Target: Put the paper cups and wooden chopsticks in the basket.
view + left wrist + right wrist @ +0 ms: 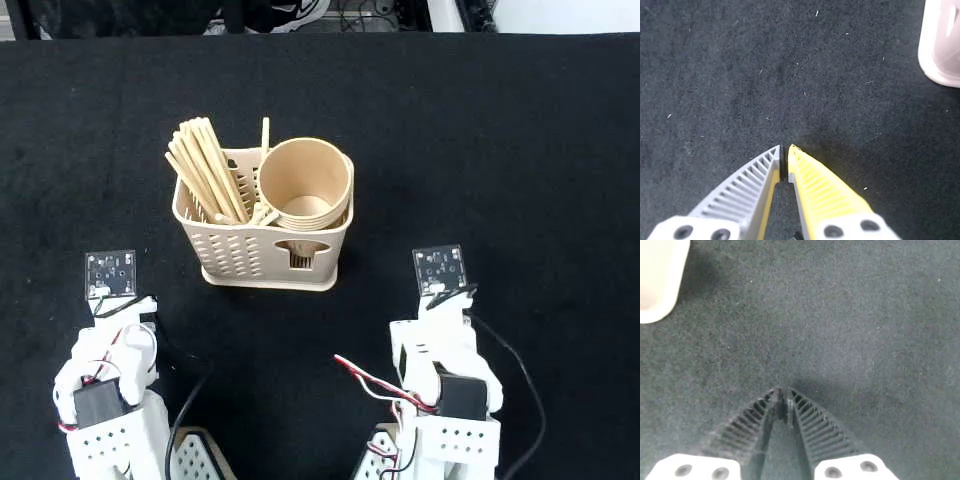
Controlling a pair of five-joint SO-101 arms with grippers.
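Black cloth is spread across the desk (520,150), and cables are seen on the floor past its far edge. At the middle of the desk a cream slotted basket (265,262) is set upright. The wooden chopsticks (205,165) are already in it: a bundle is leaned in the half nearer the left arm, tips fanned out over the rim, and 1 single stick (265,135) is stood up at the far wall, just beside the cups. The paper cups (305,180) are nested in 1 stack and lodged in the half nearer the right arm, mouth tilted up.

2 arms are parked at the near edge, well apart from the basket. The left arm (105,380) is folded low, and its pincer (784,148) is pressed together, grey and yellow tips touching, nothing held, bare cloth beneath. A corner of the basket (940,50) is caught at the frame's edge. The right arm (445,370) is folded the same way; its pincer (783,390) is drawn together too, black tips meeting, nothing gripped. A basket corner (657,285) is glimpsed there as well.
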